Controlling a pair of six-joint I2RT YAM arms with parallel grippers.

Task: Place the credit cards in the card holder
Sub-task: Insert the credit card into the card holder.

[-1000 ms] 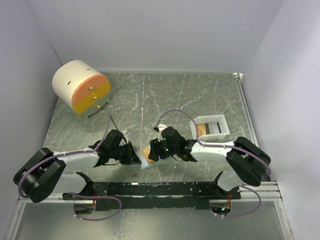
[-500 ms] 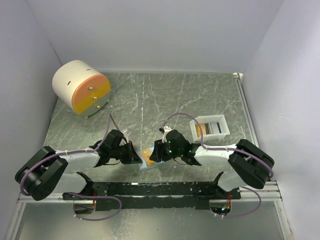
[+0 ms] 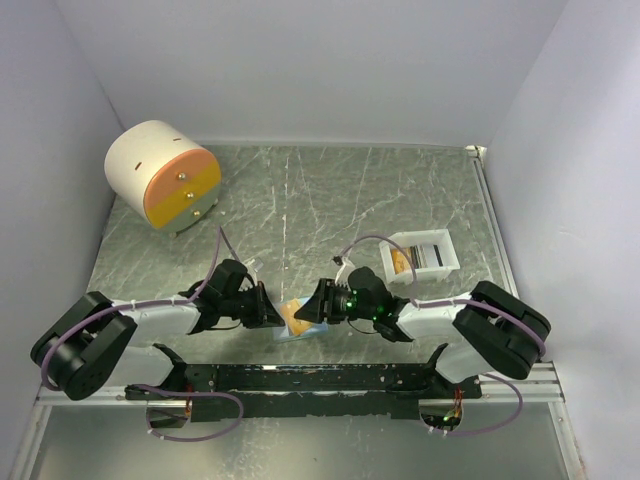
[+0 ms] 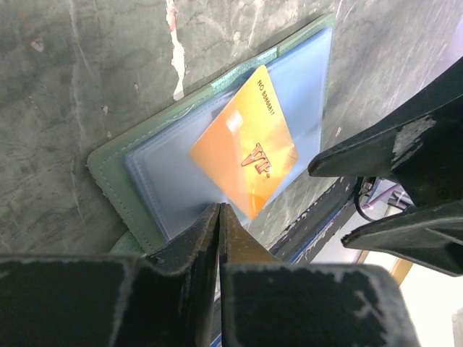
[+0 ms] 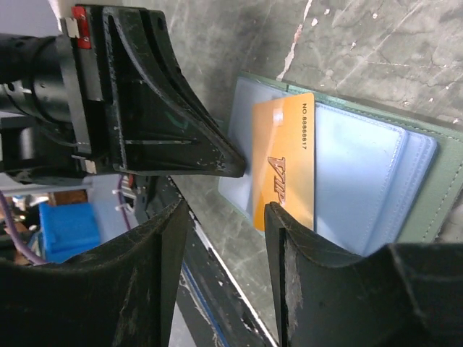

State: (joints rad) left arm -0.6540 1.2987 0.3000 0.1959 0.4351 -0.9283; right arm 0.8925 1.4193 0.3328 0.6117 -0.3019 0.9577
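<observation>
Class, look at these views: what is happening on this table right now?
The left gripper is shut on the edge of the open card holder, steadying it. An orange VIP card lies slanted across its pale blue inside. The right gripper is open at the card's end. More cards sit in the white tray.

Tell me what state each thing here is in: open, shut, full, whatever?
card holder, open flat, blue inside up.
orange card, lying askew on the blue inside.
left gripper, shut, tips at the holder's edge.
right gripper, open, gripping nothing.
white tray, holding more cards.
drawer cabinet, drawers shut.
</observation>
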